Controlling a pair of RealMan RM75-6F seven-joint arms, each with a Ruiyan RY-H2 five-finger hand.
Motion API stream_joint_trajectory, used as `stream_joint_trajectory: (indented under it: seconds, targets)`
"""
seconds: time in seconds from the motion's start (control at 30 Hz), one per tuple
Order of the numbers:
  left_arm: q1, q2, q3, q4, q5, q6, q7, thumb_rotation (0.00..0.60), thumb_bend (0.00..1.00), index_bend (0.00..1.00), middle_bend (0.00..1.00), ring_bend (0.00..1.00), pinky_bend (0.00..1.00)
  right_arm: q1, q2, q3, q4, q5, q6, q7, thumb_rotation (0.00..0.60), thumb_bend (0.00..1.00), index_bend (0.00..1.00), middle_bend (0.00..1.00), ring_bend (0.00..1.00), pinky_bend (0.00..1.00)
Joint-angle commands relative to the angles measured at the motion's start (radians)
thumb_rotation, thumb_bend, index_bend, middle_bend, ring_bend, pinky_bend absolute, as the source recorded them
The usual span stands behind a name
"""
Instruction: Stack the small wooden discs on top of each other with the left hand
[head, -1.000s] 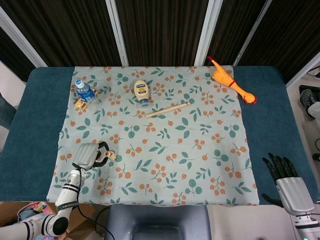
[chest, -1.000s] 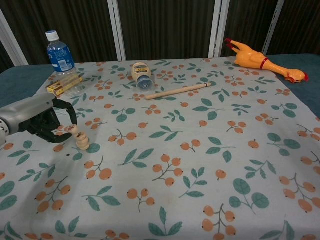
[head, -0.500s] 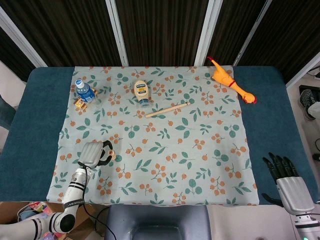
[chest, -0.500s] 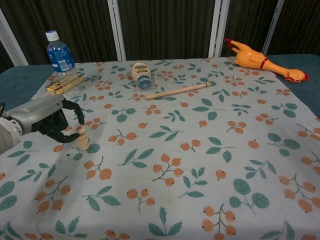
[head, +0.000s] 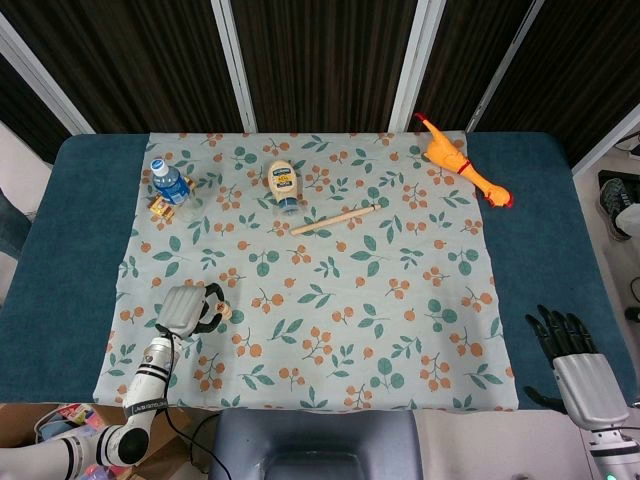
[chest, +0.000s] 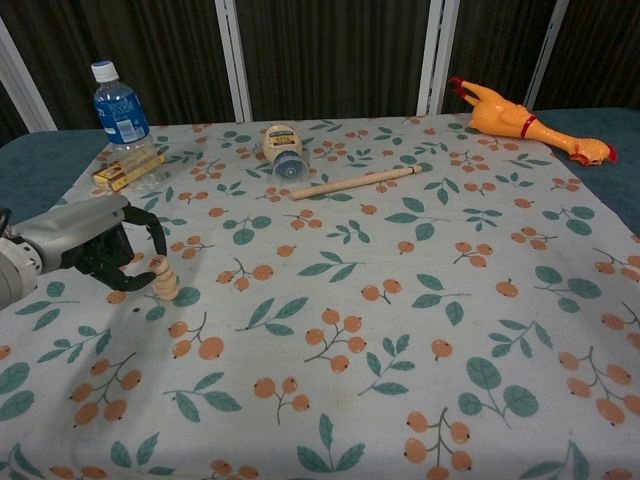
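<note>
Chest view: the left hand is hovering just left of the stack of discs, its dark fingers arching over the top disc with fingertips touching the wood.
Left hand state: it is curling loosely and appears to be still holding the top disc.
Discs: they are standing upright in one short column on the tablecloth near its left edge, looking slightly uneven.
Head view: the left hand is leaving most of the column in view, with the top disc showing between the fingertips.
Right hand: the right hand is hovering off the cloth at the table's right side, fingers spread and empty.
Step in hand: likely letting go and backing away.
Doing it well: the fingers are needing to lift straight up and clear the column before any sideways move, since a brush could topple it.
</note>
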Motion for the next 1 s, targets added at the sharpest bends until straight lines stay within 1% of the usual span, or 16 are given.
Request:
stream_joint_trajectory:
  seconds: [0.03, 0.33, 0.4, 0.5, 0.53, 0.57, 0.6, 0.63, 0.67, 0.7, 0.73, 0.77, 0.8, 0.83, 0.93, 1.0]
  targets:
    - [-0.001, -0.001, 0.001, 0.0, 0.0, -0.001, -0.002, 0.6, 0.37, 0.44, 1.0, 1.0, 1.0, 0.0, 0.0, 0.0, 0.0, 0.0, 0.001, 0.0, 0.6, 0.08, 0.0, 0.0, 0.0, 0.0]
    - [-0.002, -0.002, 0.003, 0.0, 0.003, 0.001, -0.004, 0.6, 0.37, 0.42, 1.0, 1.0, 1.0, -0.001, 0.0, 0.0, 0.0, -0.001, 0.003, 0.001, 0.6, 0.08, 0.0, 0.0, 0.0, 0.0]
    - [0.003, 0.008, 0.007, -0.018, 0.02, 0.013, -0.009, 0.6, 0.37, 0.41, 1.0, 1.0, 1.0, -0.001, 0.0, 0.001, 0.001, 0.0, 0.004, 0.003, 0.6, 0.08, 0.0, 0.0, 0.0, 0.0]
    - [0.03, 0.051, 0.019, -0.072, 0.103, 0.074, -0.047, 0.6, 0.37, 0.38, 1.0, 1.0, 1.0, -0.001, 0.002, 0.001, 0.001, 0.0, 0.004, 0.005, 0.6, 0.08, 0.0, 0.0, 0.0, 0.0]
    - [0.051, 0.076, 0.032, -0.093, 0.166, 0.12, -0.076, 0.6, 0.37, 0.37, 1.0, 1.0, 1.0, -0.002, 0.002, 0.001, 0.001, 0.0, 0.005, 0.007, 0.6, 0.08, 0.0, 0.0, 0.0, 0.0]
    - [0.071, 0.098, 0.046, -0.108, 0.224, 0.159, -0.113, 0.6, 0.37, 0.33, 0.98, 0.99, 1.0, -0.002, 0.003, 0.002, 0.002, 0.001, 0.005, 0.008, 0.6, 0.08, 0.0, 0.0, 0.0, 0.0]
    - [0.094, 0.124, 0.067, -0.124, 0.282, 0.194, -0.165, 0.6, 0.37, 0.3, 0.89, 0.91, 0.98, -0.002, 0.003, 0.003, 0.003, 0.004, 0.004, 0.008, 0.6, 0.08, 0.0, 0.0, 0.0, 0.0]
    - [0.125, 0.169, 0.104, -0.145, 0.354, 0.226, -0.248, 0.6, 0.37, 0.26, 0.75, 0.77, 0.87, -0.001, 0.002, 0.005, 0.003, 0.008, 0.002, 0.005, 0.6, 0.08, 0.0, 0.0, 0.0, 0.0]
    - [0.149, 0.207, 0.133, -0.153, 0.401, 0.253, -0.298, 0.6, 0.38, 0.22, 0.57, 0.58, 0.69, 0.0, 0.001, 0.005, 0.003, 0.011, -0.001, 0.002, 0.6, 0.08, 0.0, 0.0, 0.0, 0.0]
    - [0.176, 0.243, 0.161, -0.155, 0.442, 0.286, -0.336, 0.6, 0.38, 0.17, 0.37, 0.35, 0.45, 0.001, -0.001, 0.006, 0.003, 0.013, -0.004, -0.003, 0.6, 0.08, 0.0, 0.0, 0.0, 0.0]
    - [0.215, 0.28, 0.196, -0.149, 0.494, 0.341, -0.383, 0.6, 0.38, 0.14, 0.25, 0.2, 0.26, 0.002, -0.003, 0.005, 0.003, 0.016, -0.009, -0.011, 0.6, 0.08, 0.0, 0.0, 0.0, 0.0]
    - [0.246, 0.298, 0.219, -0.135, 0.528, 0.387, -0.417, 0.6, 0.38, 0.11, 0.16, 0.09, 0.12, 0.003, -0.006, 0.005, 0.002, 0.018, -0.012, -0.019, 0.6, 0.08, 0.0, 0.0, 0.0, 0.0]
    - [0.278, 0.31, 0.243, -0.114, 0.557, 0.431, -0.445, 0.6, 0.38, 0.09, 0.11, 0.03, 0.05, 0.003, -0.009, 0.005, 0.001, 0.019, -0.015, -0.027, 0.6, 0.08, 0.0, 0.0, 0.0, 0.0]
    - [0.317, 0.321, 0.276, -0.08, 0.59, 0.477, -0.476, 0.6, 0.38, 0.08, 0.07, 0.01, 0.01, 0.005, -0.013, 0.004, 0.001, 0.021, -0.021, -0.039, 0.6, 0.08, 0.0, 0.0, 0.0, 0.0]
    - [0.392, 0.32, 0.323, 0.015, 0.643, 0.568, -0.54, 0.6, 0.38, 0.02, 0.0, 0.0, 0.0, 0.006, -0.022, 0.005, -0.001, 0.027, -0.027, -0.065, 0.6, 0.08, 0.0, 0.0, 0.0, 0.0]
    - [0.393, 0.337, 0.341, 0.037, 0.695, 0.582, -0.537, 0.6, 0.38, 0.01, 0.0, 0.0, 0.0, 0.005, -0.029, 0.008, -0.002, 0.029, -0.023, -0.075, 0.6, 0.08, 0.0, 0.0, 0.0, 0.0]
